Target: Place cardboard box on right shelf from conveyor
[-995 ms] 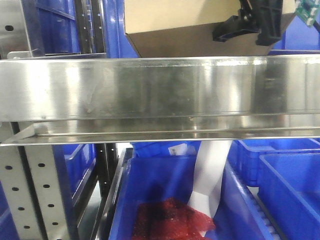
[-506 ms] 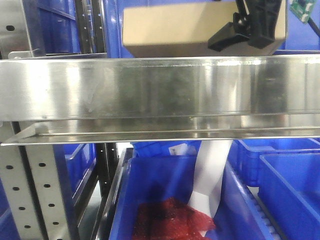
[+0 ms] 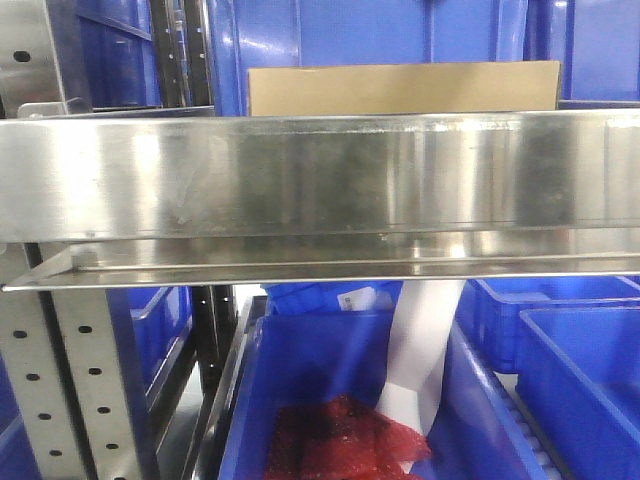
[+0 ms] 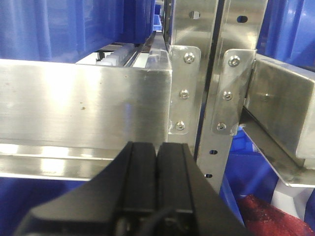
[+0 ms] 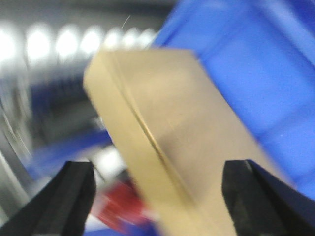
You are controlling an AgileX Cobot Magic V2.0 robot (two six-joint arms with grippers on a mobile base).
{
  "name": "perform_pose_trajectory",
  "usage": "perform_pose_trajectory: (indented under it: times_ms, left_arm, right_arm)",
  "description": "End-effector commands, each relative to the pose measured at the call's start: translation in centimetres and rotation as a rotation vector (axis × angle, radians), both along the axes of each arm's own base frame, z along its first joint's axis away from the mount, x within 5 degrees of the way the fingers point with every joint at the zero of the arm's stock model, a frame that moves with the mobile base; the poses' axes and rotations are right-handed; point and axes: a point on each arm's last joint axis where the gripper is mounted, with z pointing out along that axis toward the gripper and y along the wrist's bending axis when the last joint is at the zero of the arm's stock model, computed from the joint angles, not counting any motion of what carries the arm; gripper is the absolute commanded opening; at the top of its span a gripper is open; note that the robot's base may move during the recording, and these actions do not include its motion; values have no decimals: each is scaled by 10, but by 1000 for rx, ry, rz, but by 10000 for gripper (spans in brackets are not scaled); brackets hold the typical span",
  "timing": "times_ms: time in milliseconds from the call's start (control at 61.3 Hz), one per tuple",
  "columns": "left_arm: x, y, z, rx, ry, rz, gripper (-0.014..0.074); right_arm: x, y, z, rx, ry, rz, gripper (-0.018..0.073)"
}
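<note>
The cardboard box [image 3: 400, 88] rests on the right shelf [image 3: 320, 175], its lower part hidden behind the shiny front lip. No gripper shows in the front view. In the blurred right wrist view, my right gripper [image 5: 157, 169] is open, with the tan box [image 5: 172, 123] ahead of its spread fingers and no finger touching it. My left gripper [image 4: 157, 147] is shut on nothing, facing a steel shelf lip [image 4: 83, 103] beside the rack uprights [image 4: 216, 73]. The conveyor is out of view.
Blue bins [image 3: 400, 30] stand behind the box and below the shelf. The bin underneath [image 3: 300, 370] holds red mesh material [image 3: 340, 435] and a white paper strip [image 3: 425, 350]. A perforated grey upright [image 3: 60, 380] stands at lower left.
The box came down level onto the shelf. My right gripper let go of it and left the front view.
</note>
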Motion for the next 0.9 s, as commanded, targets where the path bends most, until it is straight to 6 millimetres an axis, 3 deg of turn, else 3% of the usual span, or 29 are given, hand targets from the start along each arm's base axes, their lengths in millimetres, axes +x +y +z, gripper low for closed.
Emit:
perform_pose_trajectory:
  times_ms: [0,147,277,554,881]
  left_arm:
    - [-1,1,5,-7,-90,7,-116]
    - [-1,1,5,-7,-90,7,-116]
    - [-1,1,5,-7,-90,7,-116]
    - [-1,1,5,-7,-90,7,-116]
    - [-1,1,5,-7,-90,7,-116]
  right_arm:
    - [-19,-15,29,264,-51,-134,505]
    - [-53,-35,29,403,-54,-216,235]
    - [-80,-50,20,471,-81,-242,57]
    - [-130,-73,-8,522,-166,-227,57]
    - [-135,-75,-18,515,-153,-230,57]
